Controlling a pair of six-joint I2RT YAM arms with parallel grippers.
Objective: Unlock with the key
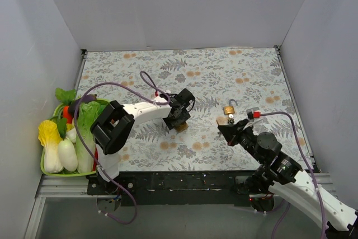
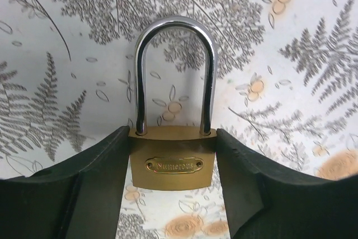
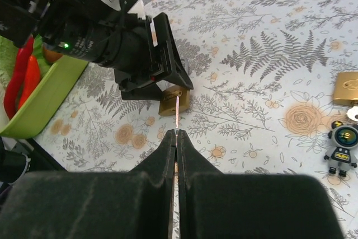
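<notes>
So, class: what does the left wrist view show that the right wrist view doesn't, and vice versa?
Only left wrist: the closed shackle and engraved label. Only right wrist: the key pinched in the right end effector, a second padlock, a green tray. Both: the brass padlock gripped by the left end effector, on floral cloth.

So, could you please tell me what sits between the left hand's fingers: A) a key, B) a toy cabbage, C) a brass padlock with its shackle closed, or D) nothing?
C: the left wrist view shows the brass padlock, both shackle legs seated in its body, gripped between the fingers of the left hand.
</notes>
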